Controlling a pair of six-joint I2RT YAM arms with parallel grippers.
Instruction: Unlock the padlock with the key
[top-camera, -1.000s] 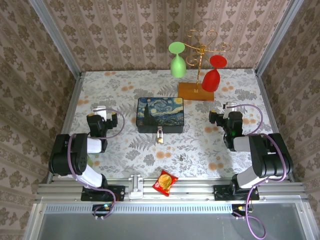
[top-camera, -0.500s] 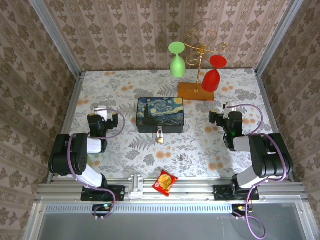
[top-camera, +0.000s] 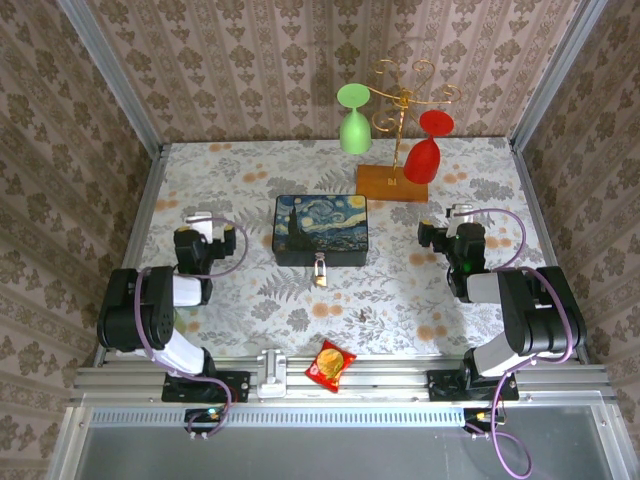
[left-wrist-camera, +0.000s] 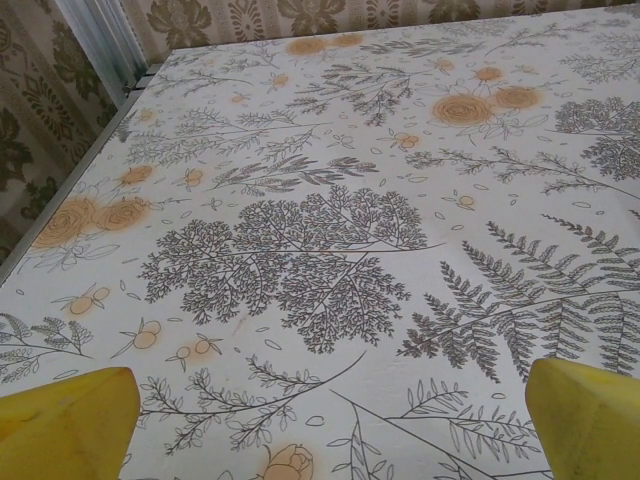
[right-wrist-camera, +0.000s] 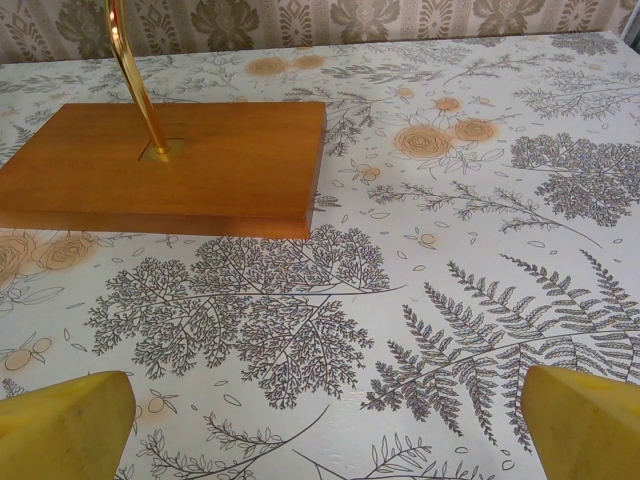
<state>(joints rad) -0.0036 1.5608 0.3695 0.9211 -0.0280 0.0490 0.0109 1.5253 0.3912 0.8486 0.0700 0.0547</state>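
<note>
One snack packet (top-camera: 330, 363) sits nearest, on the rail. Past it there's one key (top-camera: 362, 314), a tiny dark sliver lying loose on the worktop (top-camera: 250, 300). Then one padlock (top-camera: 319, 271), brass body and thin silvery shackle, right against the front of the one painted box (top-camera: 321, 229). My left claw (left-wrist-camera: 325, 415) and right claw (right-wrist-camera: 320, 420) both gape wide, holding nothing. Farthest back, one stand (top-camera: 392, 181) and two glasses, green (top-camera: 354, 130) and red (top-camera: 424, 155).

padlock (top-camera: 319, 271) at near side of box (top-camera: 321, 228), key (top-camera: 362, 314) nearer and rightward, packet (top-camera: 330, 363) on front rail (top-camera: 400, 372)
</note>
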